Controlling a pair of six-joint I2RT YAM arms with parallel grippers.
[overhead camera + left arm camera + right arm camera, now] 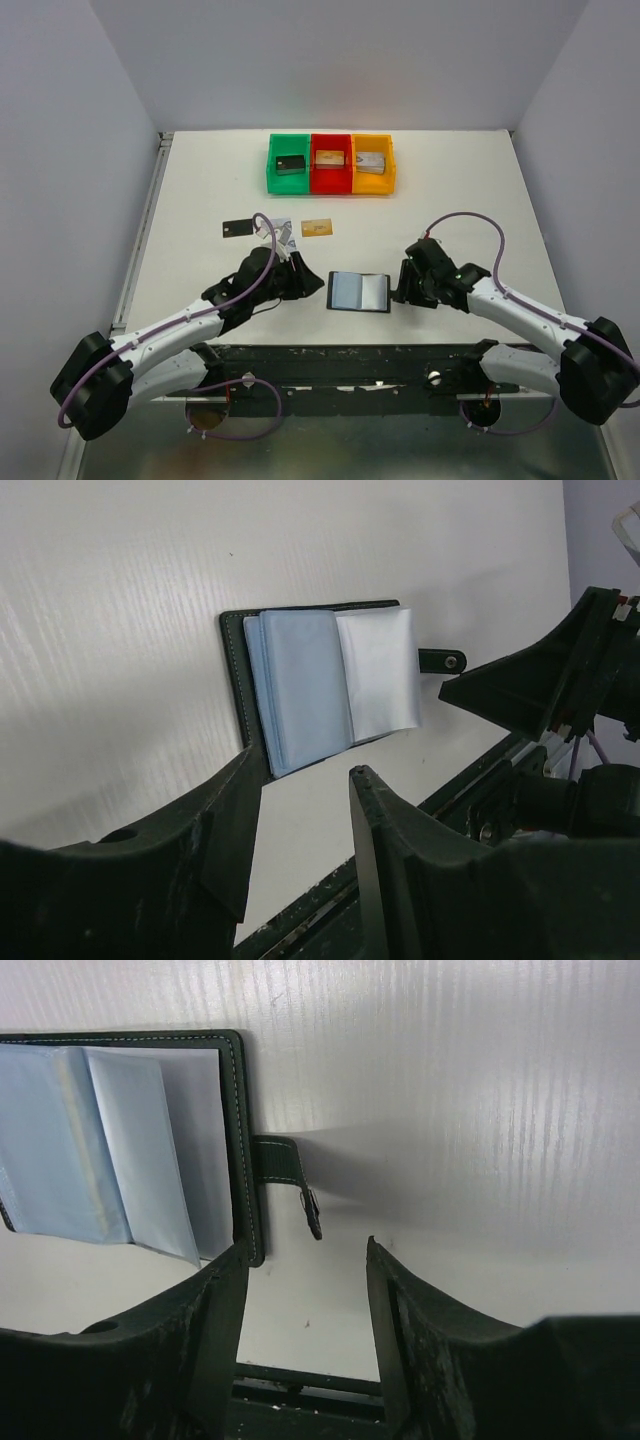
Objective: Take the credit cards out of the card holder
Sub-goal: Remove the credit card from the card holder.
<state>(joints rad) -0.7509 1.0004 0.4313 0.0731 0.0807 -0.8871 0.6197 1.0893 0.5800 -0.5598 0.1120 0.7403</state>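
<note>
Currently parted, gripping nothing: left gripper [305, 770], spread card holder [330, 680] just ahead of its jaws; right gripper [306, 1245] likewise, clasp strap [280, 1165] ahead of the gap.

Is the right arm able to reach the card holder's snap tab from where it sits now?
Probably yes. The snap tab sticks out just ahead of the open right gripper, and nothing lies between them.
</note>
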